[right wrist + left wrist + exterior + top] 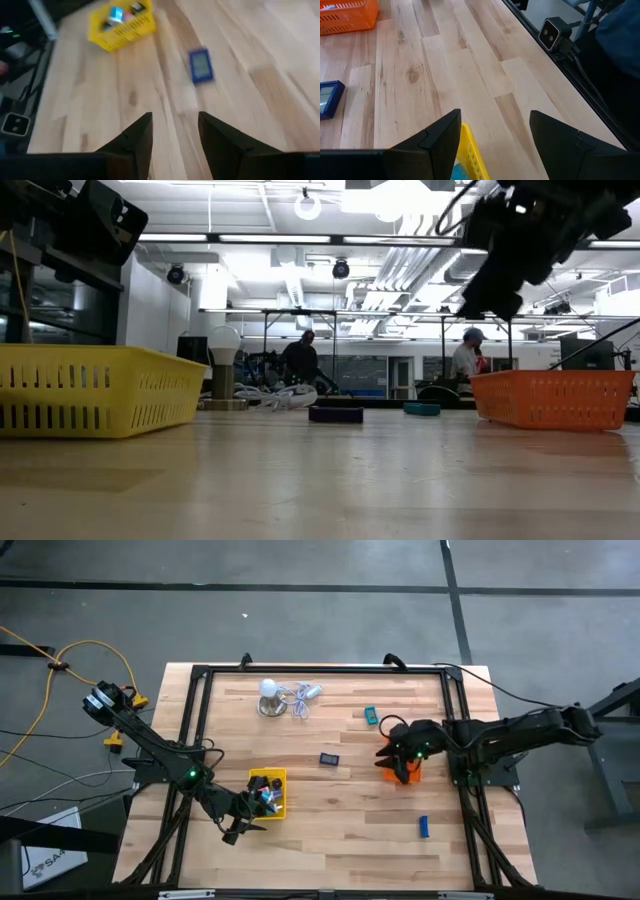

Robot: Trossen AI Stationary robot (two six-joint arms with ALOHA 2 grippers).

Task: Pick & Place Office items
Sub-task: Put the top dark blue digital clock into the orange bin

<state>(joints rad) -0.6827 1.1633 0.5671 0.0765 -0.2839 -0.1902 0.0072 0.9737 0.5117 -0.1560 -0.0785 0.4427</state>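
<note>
The landmark is the small dark blue flat rectangular block point(329, 759) lying loose near the middle of the pale wooden table point(330, 840); every other place is told from it. The right gripper point(404, 753) hangs above the orange slotted plastic tray point(412, 773), which sits to the block's right-arm side, and its two dark fingers point(137, 137) stand apart with bare wood showing in the gap and nothing between them. Its wrist camera looks straight toward the block, which lies ahead of the fingers and a little off their centre line, well apart from them, with its long axis running roughly along the line of approach. The left gripper point(246, 825) sits at the near corner of the yellow slotted plastic tray point(283, 808), on the block's left-arm side, fingers spread wide over the tray's rim and empty. The yellow tray already holds several small black, blue and red items. The right gripper looks nearer to the block and faces it squarely, so I judge it better placed to reach. Other loose pieces remain: a small teal flat block beyond the block toward the far edge, and a slim blue block point(424, 827) toward the near edge on the right arm's side.
</note>
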